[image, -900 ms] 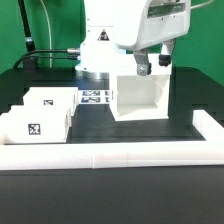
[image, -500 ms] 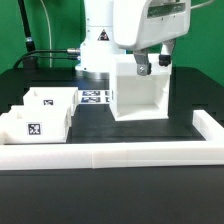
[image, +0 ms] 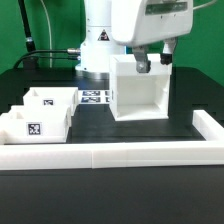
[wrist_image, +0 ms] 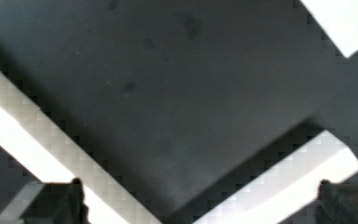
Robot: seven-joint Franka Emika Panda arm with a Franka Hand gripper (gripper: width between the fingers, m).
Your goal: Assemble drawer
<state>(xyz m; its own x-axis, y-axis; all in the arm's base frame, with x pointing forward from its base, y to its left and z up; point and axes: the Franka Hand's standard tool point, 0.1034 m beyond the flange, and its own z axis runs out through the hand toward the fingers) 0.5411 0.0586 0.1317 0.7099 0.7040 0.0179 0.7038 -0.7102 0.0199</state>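
Note:
The drawer's tall white casing (image: 140,95) stands upright on the black table, right of centre in the exterior view. My gripper (image: 153,62) hangs in front of it, jaws spread wide and holding nothing. In the wrist view the white border wall runs as pale bands across the black table. The gripper (wrist_image: 197,205) shows there only as two dark fingertips (wrist_image: 55,203) far apart. Two small white trays with tags, one (image: 50,103) behind the other (image: 35,125), sit at the exterior view's left.
The marker board (image: 95,97) lies flat between the trays and the casing. A long low white border wall (image: 110,155) runs along the front and up the exterior view's right side. The robot's base stands behind the casing.
The arm and gripper have barely moved in front of the casing. The casing and both trays have stayed where they were.

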